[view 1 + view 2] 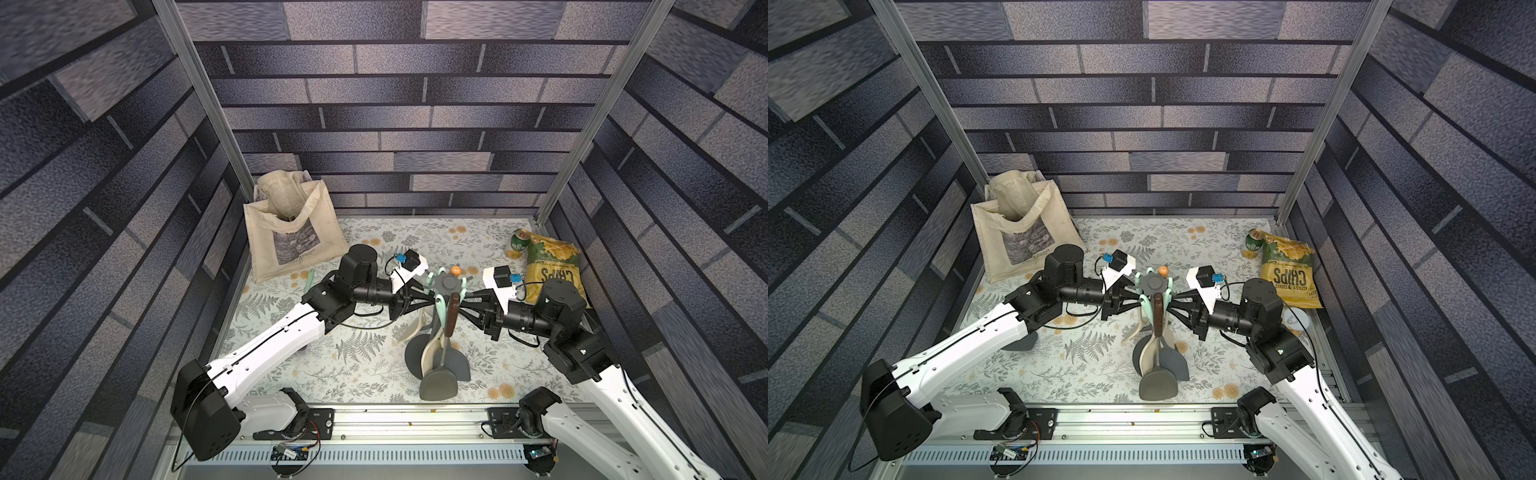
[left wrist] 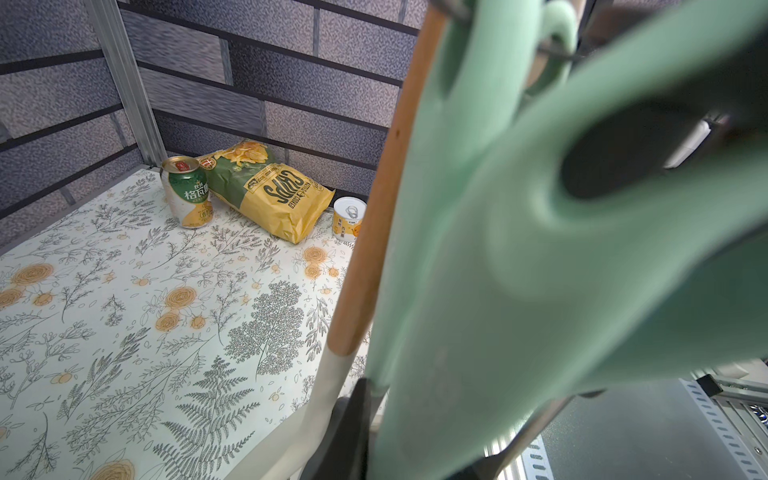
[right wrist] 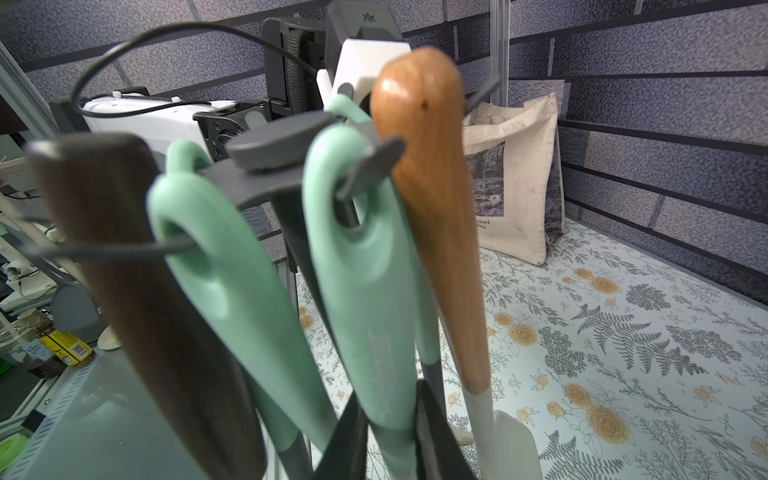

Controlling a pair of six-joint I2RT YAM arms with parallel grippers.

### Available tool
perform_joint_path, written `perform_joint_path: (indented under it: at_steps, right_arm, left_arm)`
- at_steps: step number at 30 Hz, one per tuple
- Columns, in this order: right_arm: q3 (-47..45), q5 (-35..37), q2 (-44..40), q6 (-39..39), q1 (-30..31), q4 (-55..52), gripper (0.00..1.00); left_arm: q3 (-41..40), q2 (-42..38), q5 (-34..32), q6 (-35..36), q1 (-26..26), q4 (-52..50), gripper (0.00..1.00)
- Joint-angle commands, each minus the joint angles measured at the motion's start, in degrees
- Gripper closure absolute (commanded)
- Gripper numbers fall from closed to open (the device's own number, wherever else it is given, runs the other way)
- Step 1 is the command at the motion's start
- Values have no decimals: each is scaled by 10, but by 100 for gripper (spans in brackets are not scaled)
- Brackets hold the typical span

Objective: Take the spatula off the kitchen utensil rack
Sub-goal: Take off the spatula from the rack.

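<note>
The dark grey kitchen utensil rack stands mid-table. Several utensils hang from its hooks: mint-green handles, a dark brown handle and an orange wooden handle with a cream blade. The spatula is among them, and I cannot tell which head goes with which handle. My left gripper reaches in from the left, shut on a mint-green handle. From the right, my right gripper is part open around another mint-green handle.
A cream tote bag stands at the back left. A chips bag, a green can and a small white can sit at the back right. A mint-handled utensil lies beside the tote bag. Patterned walls close in three sides.
</note>
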Motion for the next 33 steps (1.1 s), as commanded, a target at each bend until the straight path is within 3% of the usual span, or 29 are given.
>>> perform_joint_path:
  at_steps: [1,23,33]
  right_arm:
    - [1,14,3,-1,3,-10,78]
    - [4,14,3,-3,3,-18,78]
    - [3,12,3,-3,3,-16,78]
  left_arm:
    - [-16,-22,-41,12,-2,24,95]
    - [-73,-82,-189,16,3,92,99]
    - [-75,-73,-207,15,4,128,98]
